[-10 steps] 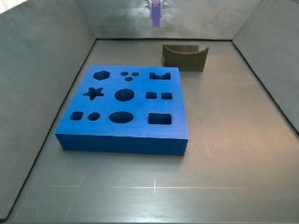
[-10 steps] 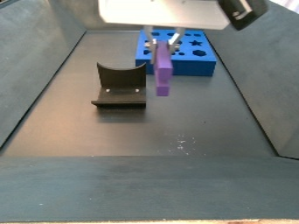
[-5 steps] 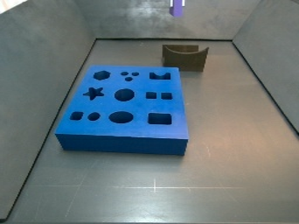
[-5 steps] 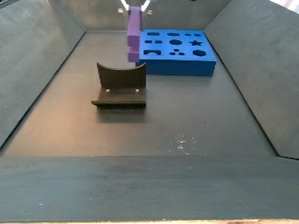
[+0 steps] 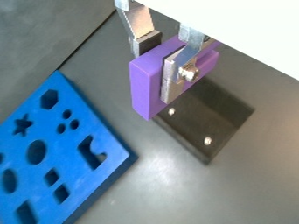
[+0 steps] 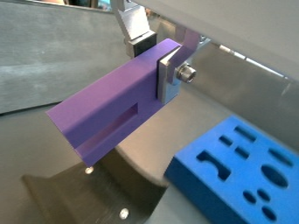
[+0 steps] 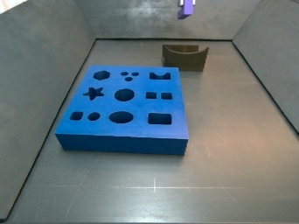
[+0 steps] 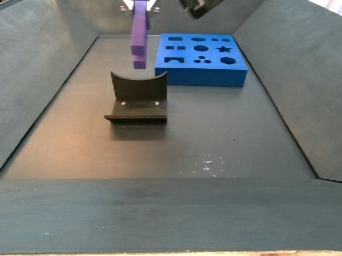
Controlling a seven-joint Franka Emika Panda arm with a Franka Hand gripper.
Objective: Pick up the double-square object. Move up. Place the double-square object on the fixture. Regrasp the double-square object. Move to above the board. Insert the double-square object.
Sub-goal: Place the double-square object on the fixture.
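My gripper (image 5: 162, 59) is shut on the double-square object (image 5: 152, 86), a light-purple flat block that hangs down on edge between the silver fingers (image 5: 179, 73). Both wrist views show this grip (image 6: 158, 61). In the side views the block (image 8: 139, 35) hangs high in the air above the fixture (image 8: 136, 98), a dark olive-brown holder with a U-shaped notch; the gripper is mostly cut off at the frame's top. The fixture (image 5: 216, 114) lies directly below the block. The blue board (image 7: 126, 101) with its shaped holes lies flat on the floor, apart from the fixture (image 7: 184, 56).
Grey walls enclose the dark floor on all sides (image 7: 47, 52). The board (image 8: 201, 58) sits beside the fixture with a gap of bare floor between them. A part of the arm (image 8: 198, 6) shows at the frame's top.
The gripper has carried the purple block upward and sideways, from beside the fixture to high above it. The grip is unchanged. Board and fixture have not moved.
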